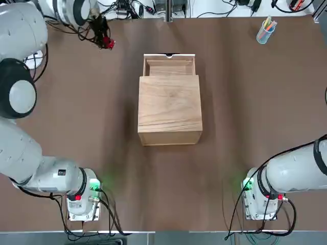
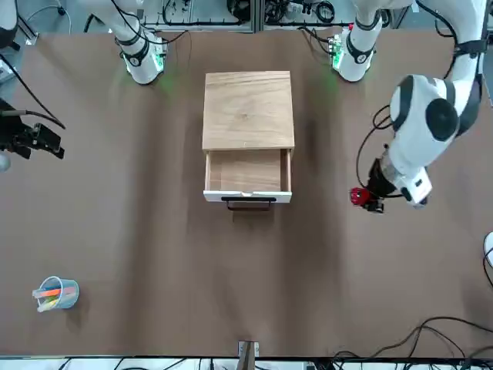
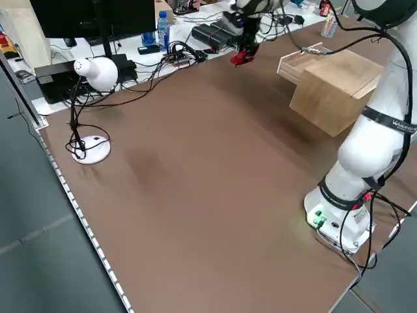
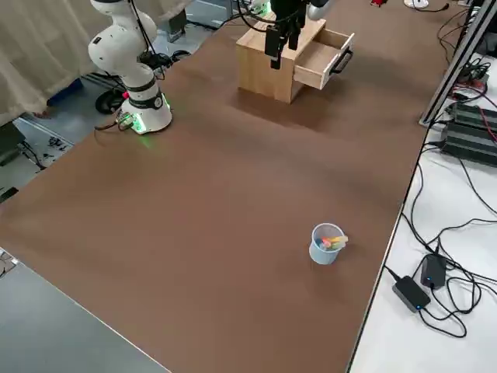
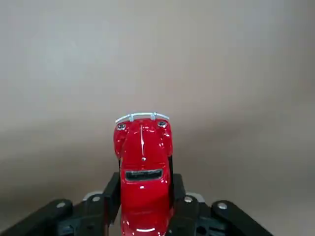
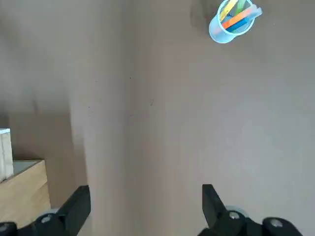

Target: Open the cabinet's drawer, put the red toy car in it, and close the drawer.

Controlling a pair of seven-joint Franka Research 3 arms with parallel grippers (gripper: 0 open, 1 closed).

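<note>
- Top view: the cabinet [image 1: 169, 109] stands mid-table [image 1: 92, 122]; its drawer [image 1: 169, 65] is pulled out on the far side; the left end effector [image 1: 106, 43] is off to the drawer's left, well apart from it, clamped on the red toy car [image 1: 108, 43]; a cup of pens [image 1: 265, 31] stands at the far right.
- Front view: the drawer [image 2: 247, 176] shows bare wood inside, its dark handle [image 2: 249, 203] toward the camera; the red toy car [image 2: 359, 197] hangs in the left end effector [image 2: 363, 199]; the right end effector [image 2: 42, 141] is near the table's edge on the other side.
- Left wrist view: two fingers [image 5: 111, 192] press the red toy car [image 5: 143, 167] from both sides, above bare table.
- Right wrist view: the right end effector [image 6: 146, 204] has its fingers spread wide, gripping nothing; the cup of pens [image 6: 232, 21] stands beyond it.
</note>
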